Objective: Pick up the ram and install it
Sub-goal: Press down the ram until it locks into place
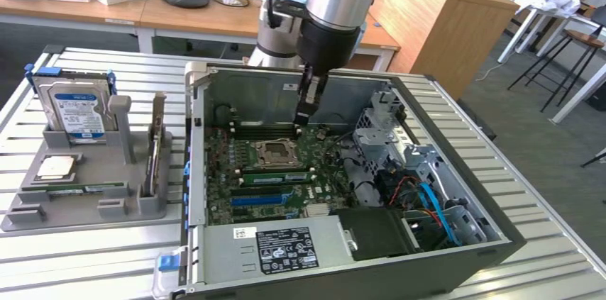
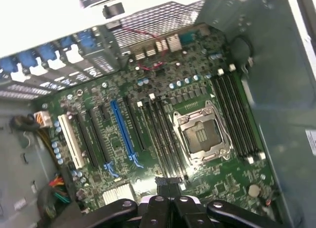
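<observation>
gripper [image 2: 170, 201] – fingers closed | seemingly empty – above motherboard [image 2: 148, 139] | ram [image 1: 274, 177] seated in slot

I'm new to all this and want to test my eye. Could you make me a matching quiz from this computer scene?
Things:
1. hard drive
2. gripper
3. processor socket
4. long slot

Descriptions:
A. a blue strip beside black ones
B. silver frame in the middle of the green motherboard
C. standing in the grey holder, outside the computer
D. shut, reaching down inside the open computer case

Pairs: 1-C, 2-D, 3-B, 4-A
</observation>
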